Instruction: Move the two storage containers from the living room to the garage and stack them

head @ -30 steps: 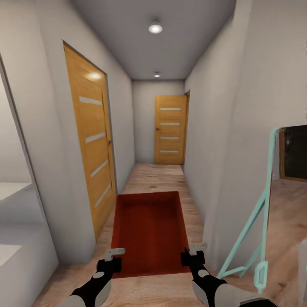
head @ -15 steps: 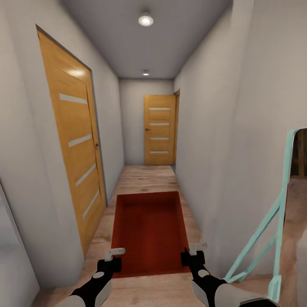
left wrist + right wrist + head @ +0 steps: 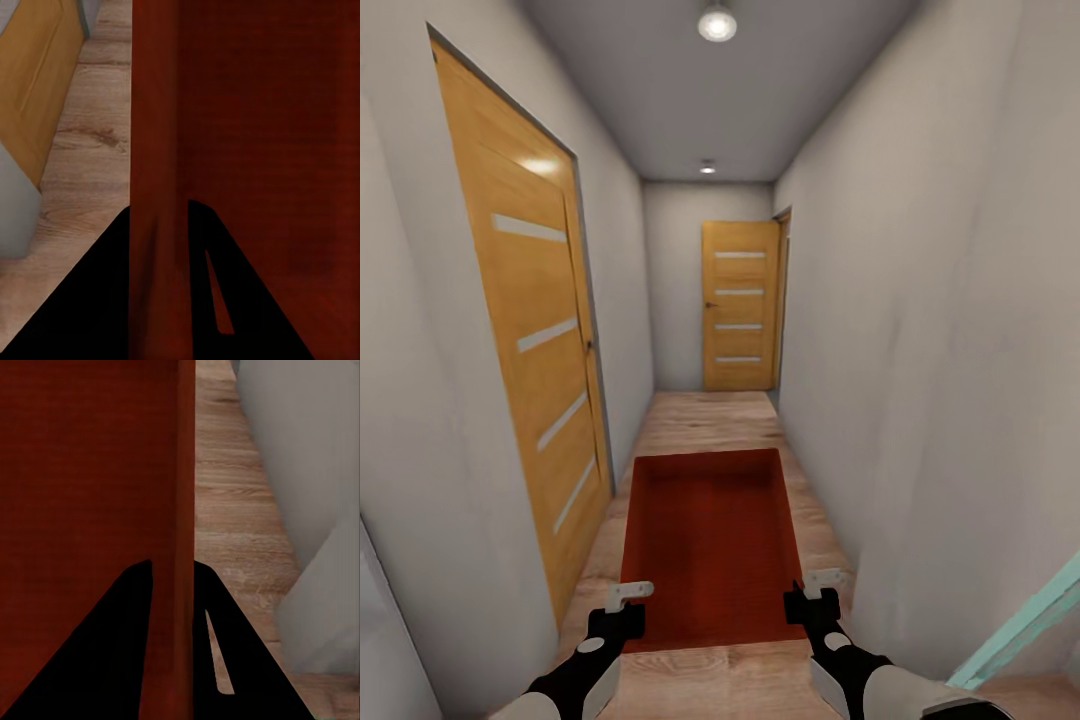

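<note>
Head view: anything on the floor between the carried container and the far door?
No. Beyond the storage container, held by the left gripper and right gripper, only bare wood plank floor runs to the far door.

Black wrists — black-fingered end effectors (image 3: 628, 592)

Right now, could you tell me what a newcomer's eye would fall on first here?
The orange-red storage container, low in the middle, carried over the wood floor with the left gripper and the right gripper each clamped on a side wall. Next, the striped wooden door on the left wall and another door at the corridor's end.
</note>
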Controlling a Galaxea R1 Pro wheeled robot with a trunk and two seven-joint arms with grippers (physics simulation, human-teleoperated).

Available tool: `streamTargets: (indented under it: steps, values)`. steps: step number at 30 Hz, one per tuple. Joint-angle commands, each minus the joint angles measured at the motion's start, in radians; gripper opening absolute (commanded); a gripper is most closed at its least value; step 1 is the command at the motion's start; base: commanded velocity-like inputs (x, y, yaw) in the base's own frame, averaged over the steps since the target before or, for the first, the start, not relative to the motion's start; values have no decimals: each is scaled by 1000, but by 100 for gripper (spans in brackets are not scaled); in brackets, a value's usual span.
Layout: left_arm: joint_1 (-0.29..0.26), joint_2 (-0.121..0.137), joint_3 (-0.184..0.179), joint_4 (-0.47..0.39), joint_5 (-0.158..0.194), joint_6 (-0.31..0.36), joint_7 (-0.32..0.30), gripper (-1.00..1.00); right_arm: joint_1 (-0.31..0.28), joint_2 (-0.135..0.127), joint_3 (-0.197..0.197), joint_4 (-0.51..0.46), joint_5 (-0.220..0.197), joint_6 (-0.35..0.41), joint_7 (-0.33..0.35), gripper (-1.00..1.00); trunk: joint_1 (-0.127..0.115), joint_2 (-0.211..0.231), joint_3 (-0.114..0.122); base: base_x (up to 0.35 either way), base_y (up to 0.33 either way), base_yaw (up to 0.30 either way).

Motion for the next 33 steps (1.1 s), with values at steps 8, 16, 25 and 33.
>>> streamTargets:
  steps: [8,16,25,33]
  values:
    - [-1,20,-33,-4,2,-46,6,-100,-1,-4,-57,3,15,2,-4,-100,1,-1,-2,321,82,0]
    - [-1,20,-33,-4,2,-46,5,-100,-1,-4,-57,3,15,2,-4,-100,1,-1,-2,324,4,0]
    - [-1,20,-33,-3,3,-46,-12,-100,-1,-4,-57,3,15,2,-4,-100,1,-1,-2,324,0,0]
    - [-1,20,-32,-4,3,-46,-15,-100,-1,-4,-57,3,15,2,-4,-100,1,-1,-2,324,0,0]
